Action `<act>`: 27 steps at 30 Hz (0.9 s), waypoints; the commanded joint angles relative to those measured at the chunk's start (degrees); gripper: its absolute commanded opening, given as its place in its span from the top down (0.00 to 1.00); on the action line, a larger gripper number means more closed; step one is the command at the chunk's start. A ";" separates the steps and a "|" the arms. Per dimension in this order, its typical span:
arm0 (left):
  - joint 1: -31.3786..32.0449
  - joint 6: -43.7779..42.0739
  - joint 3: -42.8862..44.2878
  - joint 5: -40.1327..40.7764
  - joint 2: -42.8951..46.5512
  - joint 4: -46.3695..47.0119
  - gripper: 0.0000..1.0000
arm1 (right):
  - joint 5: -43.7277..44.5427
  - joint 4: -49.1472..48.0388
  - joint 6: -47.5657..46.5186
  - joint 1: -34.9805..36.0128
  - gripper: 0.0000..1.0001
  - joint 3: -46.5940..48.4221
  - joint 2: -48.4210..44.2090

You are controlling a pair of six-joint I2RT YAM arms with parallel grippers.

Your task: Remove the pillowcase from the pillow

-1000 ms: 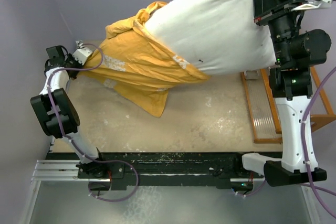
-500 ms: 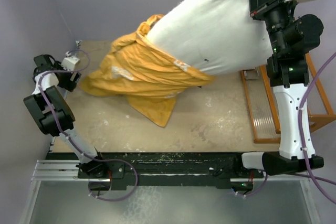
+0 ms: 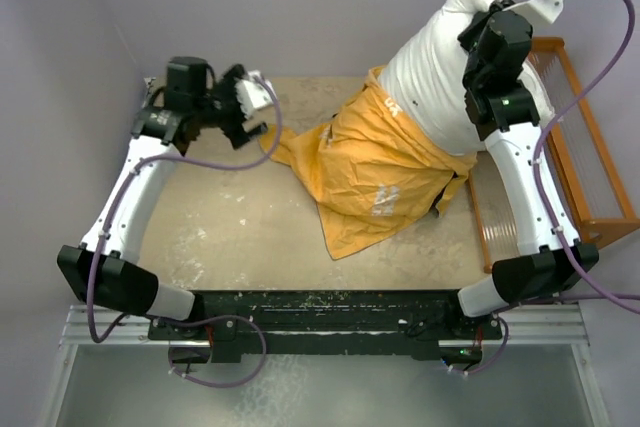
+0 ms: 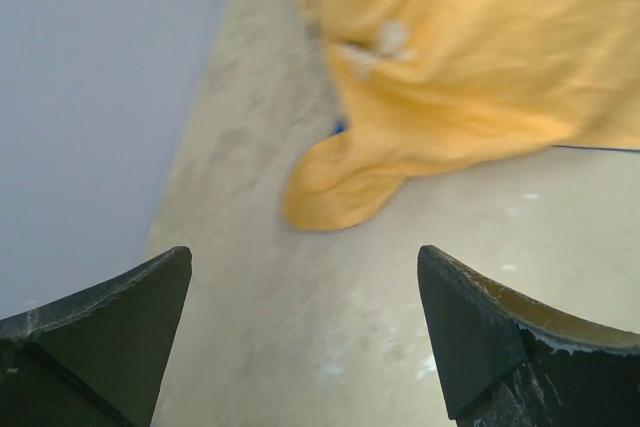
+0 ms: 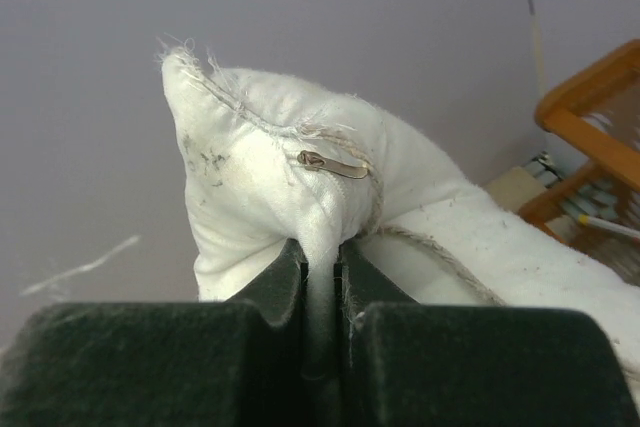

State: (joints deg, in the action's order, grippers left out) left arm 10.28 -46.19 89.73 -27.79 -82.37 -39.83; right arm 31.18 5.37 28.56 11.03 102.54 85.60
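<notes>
Roughly half is done: the pillow (image 3: pixel 425 87) is pinched by a corner in the right hand (image 5: pixel 320 259), with the pillowcase (image 3: pixel 375 172) bunched around its lower part, below that hand. The left hand (image 4: pixel 303 277) is held wide and empty.

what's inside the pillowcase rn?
Lower end of the pillow; its top sticks out, pinched by the right gripper. The pillowcase hides how far in it reaches.

Pillowcase (image 3: pixel 385 172) is all yellow-orange right now with a few pale whitish patches, and just a sliver of blue peeks out at one edge. Pillow (image 3: pixel 430 87) is white with tiny dark specks. Worktop (image 3: pixel 250 222) is mottled beige, walls (image 3: pixel 300 7) are pale lilac, and the wooden rack (image 3: pixel 550 45) is orange-brown.
</notes>
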 commanded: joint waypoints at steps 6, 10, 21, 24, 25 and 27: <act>21.63 -16.48 -12.01 -2.69 1.37 -18.86 0.01 | 13.91 1.76 -3.60 1.59 1.00 -11.72 -3.16; 33.27 -11.46 -14.71 4.83 -2.96 -14.62 0.00 | 18.20 -0.26 -4.47 1.61 1.00 -15.29 -4.36; 35.96 -1.33 -18.68 15.82 -17.67 -2.94 0.01 | 19.04 -3.88 -9.24 1.89 1.00 -20.96 -7.95; 32.86 -1.98 -20.94 19.26 -16.53 0.51 0.00 | 18.96 -5.79 -11.15 1.89 1.00 -21.99 -9.18; 31.00 -2.08 -21.14 18.86 -15.94 0.91 0.01 | 18.69 -5.91 -11.38 1.89 1.00 -22.23 -9.43; 27.44 -2.80 -21.52 17.71 -14.28 0.15 0.04 | 17.90 -5.30 -11.36 1.89 1.00 -22.58 -9.97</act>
State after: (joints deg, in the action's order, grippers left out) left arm 43.53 -48.62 68.55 -11.97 -101.69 -43.42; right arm 49.52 4.03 19.92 12.58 79.99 79.18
